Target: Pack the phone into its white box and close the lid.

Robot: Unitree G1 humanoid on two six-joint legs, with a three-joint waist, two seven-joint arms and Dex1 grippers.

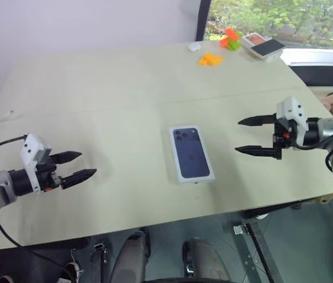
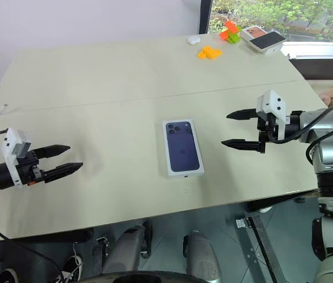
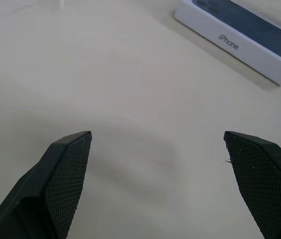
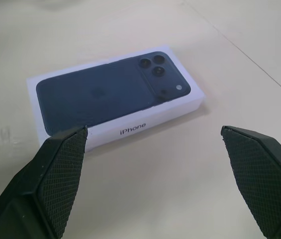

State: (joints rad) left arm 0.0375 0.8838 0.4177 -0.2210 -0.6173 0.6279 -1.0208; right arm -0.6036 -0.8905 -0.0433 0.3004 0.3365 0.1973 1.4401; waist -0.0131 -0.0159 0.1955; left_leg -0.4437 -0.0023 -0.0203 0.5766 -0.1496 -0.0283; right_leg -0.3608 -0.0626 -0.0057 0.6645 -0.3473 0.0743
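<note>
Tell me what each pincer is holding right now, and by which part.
Nothing is held. The left pincer and the right pincer both stand open over the table, apart from the closed white box, whose lid is on.

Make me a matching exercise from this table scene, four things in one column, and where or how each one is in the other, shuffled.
Things:
1. lid
2. left gripper
3. right gripper
4. orange blocks

Places or states:
A. far side of the table
B. open, robot's right of the box
C. closed on the box, mid-table
D. open, robot's left of the box

Pairs: 1-C, 2-D, 3-B, 4-A
</note>
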